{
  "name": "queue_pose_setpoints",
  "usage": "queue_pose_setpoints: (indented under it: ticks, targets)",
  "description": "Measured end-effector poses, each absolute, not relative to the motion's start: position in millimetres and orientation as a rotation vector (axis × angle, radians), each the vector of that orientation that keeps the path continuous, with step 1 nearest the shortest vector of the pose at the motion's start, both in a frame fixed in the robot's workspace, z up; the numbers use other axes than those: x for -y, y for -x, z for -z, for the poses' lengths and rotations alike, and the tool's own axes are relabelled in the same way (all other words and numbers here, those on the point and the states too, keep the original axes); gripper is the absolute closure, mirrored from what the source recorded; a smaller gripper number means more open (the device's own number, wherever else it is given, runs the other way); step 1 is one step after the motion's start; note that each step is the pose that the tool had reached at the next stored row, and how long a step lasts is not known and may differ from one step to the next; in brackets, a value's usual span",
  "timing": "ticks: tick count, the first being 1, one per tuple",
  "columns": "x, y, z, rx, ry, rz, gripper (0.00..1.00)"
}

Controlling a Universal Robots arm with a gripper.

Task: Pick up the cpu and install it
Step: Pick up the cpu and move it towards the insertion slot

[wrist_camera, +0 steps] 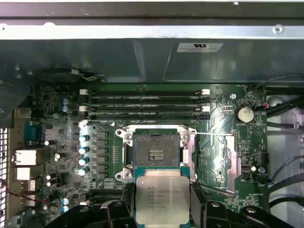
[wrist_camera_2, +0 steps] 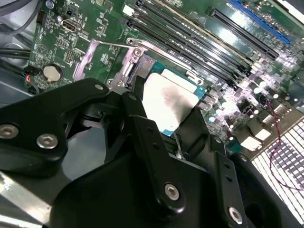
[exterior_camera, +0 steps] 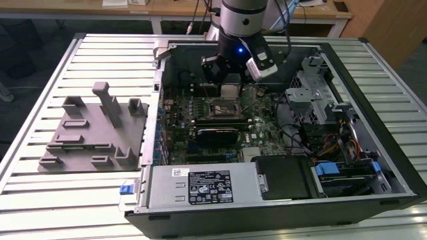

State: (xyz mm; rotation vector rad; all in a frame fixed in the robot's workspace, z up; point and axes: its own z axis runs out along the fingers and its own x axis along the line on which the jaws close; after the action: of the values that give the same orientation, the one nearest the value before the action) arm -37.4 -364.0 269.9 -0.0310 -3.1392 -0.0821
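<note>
My gripper is shut on the cpu, a flat square chip with a silvery top and a green rim, pinched by two opposite edges between black fingers. The chip hangs level, just off to one side of the open black socket on the green motherboard. In the second wrist view the cpu sits between the fingers with the gripper over the socket's metal frame. In the exterior view the gripper is low inside the open computer case, above the socket.
A grey tray with upright posts lies on the slatted table at the exterior view's left. Inside the case are memory slots, a power supply, a drive cage and loose cables. The socket's lever stands open.
</note>
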Motion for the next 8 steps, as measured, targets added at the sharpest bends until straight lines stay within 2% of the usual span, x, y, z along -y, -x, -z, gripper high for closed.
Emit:
queue_pose_setpoints:
  ticks: [8]
  targets:
    - [364.0, 36.0, -265.0, 3.138, 0.031, 0.082, 0.46]
